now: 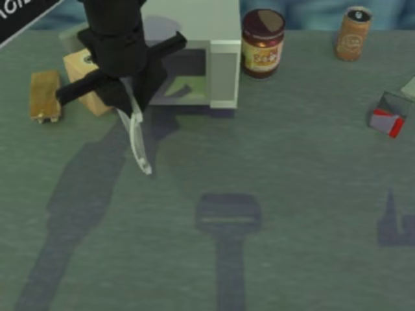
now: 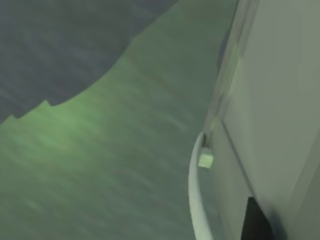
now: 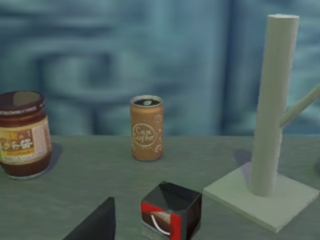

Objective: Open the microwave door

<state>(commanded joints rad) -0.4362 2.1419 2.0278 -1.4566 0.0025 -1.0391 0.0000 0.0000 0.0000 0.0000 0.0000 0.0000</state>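
The light grey-white microwave (image 1: 194,26) stands at the back of the table, left of centre. The microwave door (image 1: 137,139) is swung far out toward the front, showing the dark cavity (image 1: 185,81). My left gripper (image 1: 124,100) hangs from the black arm at the door's free edge, shut on the door's curved pale handle (image 2: 194,190). One dark finger (image 2: 256,222) sits between that handle and the door panel (image 2: 270,100). My right gripper (image 3: 142,235) is parked off the top view's right side, open and holding nothing; one dark finger (image 3: 97,225) shows.
A tan wooden block (image 1: 87,78) and a brown slab (image 1: 45,96) lie left of the microwave. A labelled jar (image 1: 262,42) stands just right of it, a coffee can (image 1: 352,32) farther right. A red-and-black box (image 1: 388,116) and a white post stand (image 3: 272,115) sit near the right edge.
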